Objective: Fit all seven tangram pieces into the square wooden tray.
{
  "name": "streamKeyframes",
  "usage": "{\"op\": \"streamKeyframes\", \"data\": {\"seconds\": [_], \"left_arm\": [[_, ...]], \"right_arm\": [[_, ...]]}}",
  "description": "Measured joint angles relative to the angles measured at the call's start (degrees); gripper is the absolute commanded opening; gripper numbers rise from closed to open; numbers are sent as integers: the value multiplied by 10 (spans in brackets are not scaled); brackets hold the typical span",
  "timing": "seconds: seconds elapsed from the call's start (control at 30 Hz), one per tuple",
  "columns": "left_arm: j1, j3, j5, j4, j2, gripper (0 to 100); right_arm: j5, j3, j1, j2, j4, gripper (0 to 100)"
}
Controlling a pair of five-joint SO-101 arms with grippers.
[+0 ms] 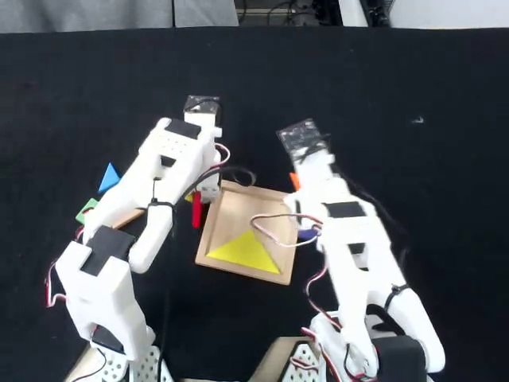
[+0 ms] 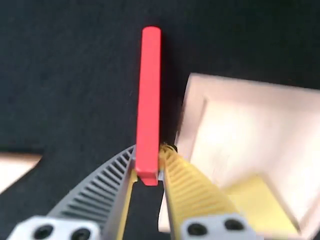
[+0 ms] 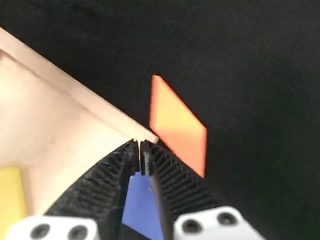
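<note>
Black cloth tabletop [image 1: 413, 159], and the left gripper [image 2: 148, 155] pinches a red wooden tangram piece [image 2: 149, 100] on edge just outside the square wooden tray [image 1: 238, 213]; a yellow triangle [image 1: 244, 249] lies inside. The right gripper [image 3: 140, 147] hangs at the tray's rim, fingers pressed together. Next, I'd say: swing red over the tray and lay it flat.

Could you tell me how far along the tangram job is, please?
Done: one yellow triangle lies in the tray. In hand: the left gripper holds the red piece just outside the tray's edge. Left: the orange piece, blue triangle and green piece lie outside the tray; most of the job remains.
</note>
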Motion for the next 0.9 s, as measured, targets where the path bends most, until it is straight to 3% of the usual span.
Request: {"op": "streamKeyframes", "data": {"seconds": [0.13,0.27,0.4,0.57,0.9], "left_arm": [[3,-27,-18,93,-55,29],[40,-4,-81,108,-117,30],[90,84,-87,59,-168,30],[102,196,-67,-39,-207,30],[79,215,-37,-108,-207,30]], "right_arm": [[-1,4,25,0,26,11],[-18,19,31,0,38,11],[-18,31,31,0,41,11],[-18,40,30,0,41,11],[2,40,11,11,55,11]]}}
